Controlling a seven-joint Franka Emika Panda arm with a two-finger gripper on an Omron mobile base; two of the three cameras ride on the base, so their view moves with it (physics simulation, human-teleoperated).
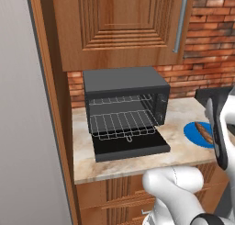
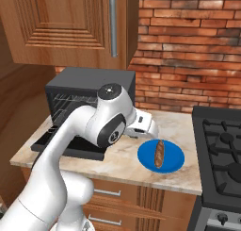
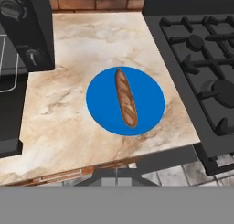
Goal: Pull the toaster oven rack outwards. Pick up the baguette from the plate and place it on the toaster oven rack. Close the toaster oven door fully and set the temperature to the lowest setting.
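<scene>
- The bench (image 3: 82, 45), a marbled beige slab, is seen carrying the toaster oven (image 1: 124, 93) at its left and a black stove (image 3: 201, 67) at its right.
- The toaster oven is shown with the toaster oven door (image 1: 131, 148) folded down flat in front of it, and the toaster oven rack (image 1: 121, 125) drawn partly out over the door.
- The white arm (image 2: 70, 131) is raised from the base and bent at an elbow in front of the toaster oven, with the forearm reaching right of it and the hand tipped down toward the bench.
- The plate (image 3: 151, 106) is found on the bench to the right of the toaster oven, between it and the stove.
- The baguette (image 3: 125, 97) is laid lengthwise across the plate's middle.
- The gripper (image 3: 116, 179) is held above the bench's front edge, right of the toaster oven; the jaws are pressed together with nothing between them.
</scene>
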